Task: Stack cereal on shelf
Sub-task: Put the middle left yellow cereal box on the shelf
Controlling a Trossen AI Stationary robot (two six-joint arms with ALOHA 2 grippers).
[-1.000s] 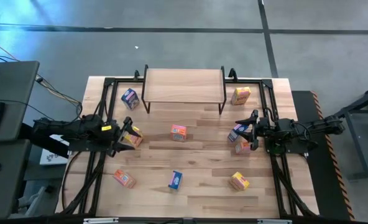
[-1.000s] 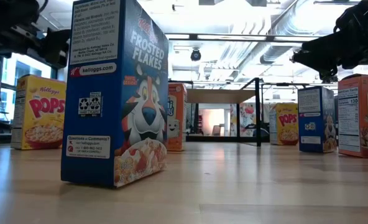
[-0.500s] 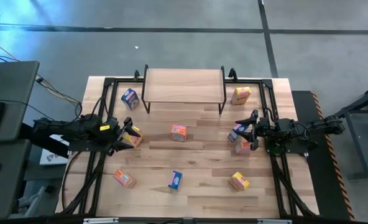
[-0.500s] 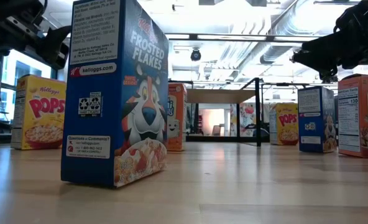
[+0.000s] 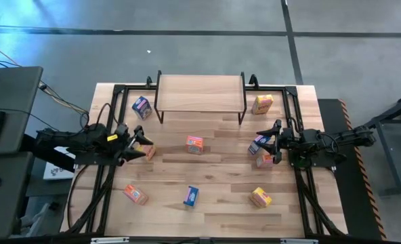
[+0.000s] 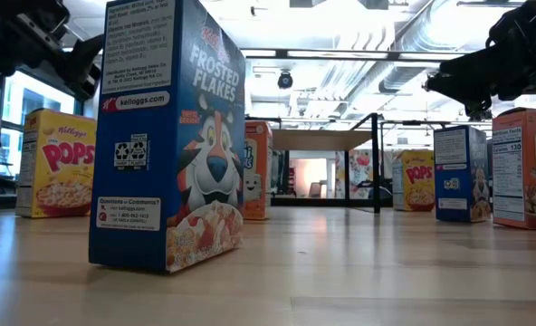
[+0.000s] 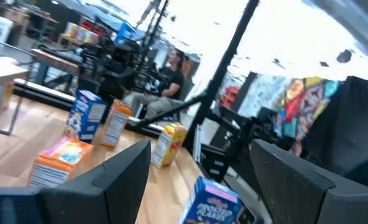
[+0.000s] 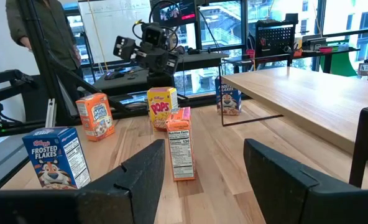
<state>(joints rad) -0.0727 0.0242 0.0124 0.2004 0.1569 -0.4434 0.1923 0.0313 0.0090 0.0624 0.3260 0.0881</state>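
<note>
Nine small cereal boxes stand or lie scattered on the wooden table; none is on the shelf (image 5: pixel 200 93), whose plank top is bare at the far edge. My left gripper (image 5: pixel 139 142) is open and hovers just left of a yellow box (image 5: pixel 148 151), touching nothing; its wrist view shows open fingers (image 7: pixel 115 180) with no box between them. My right gripper (image 5: pixel 272 142) is open near the right edge, beside a blue box (image 5: pixel 257 144) and an orange-red box (image 5: pixel 263 160). Its fingers (image 8: pixel 140 174) are spread with nothing between them.
The other boxes are a blue one (image 5: pixel 141 106), a yellow one (image 5: pixel 262 104), an orange-red one (image 5: pixel 194 144) at mid-table, and an orange-red (image 5: pixel 135 195), a blue (image 5: pixel 191 196) and a yellow one (image 5: pixel 260 197) near the front. Black frame rails run along both table sides. A person (image 8: pixel 41 25) stands beyond the table.
My left gripper has risen a little, still beside the yellow box, and has turned about its wrist. The boxes have stayed where they were.
</note>
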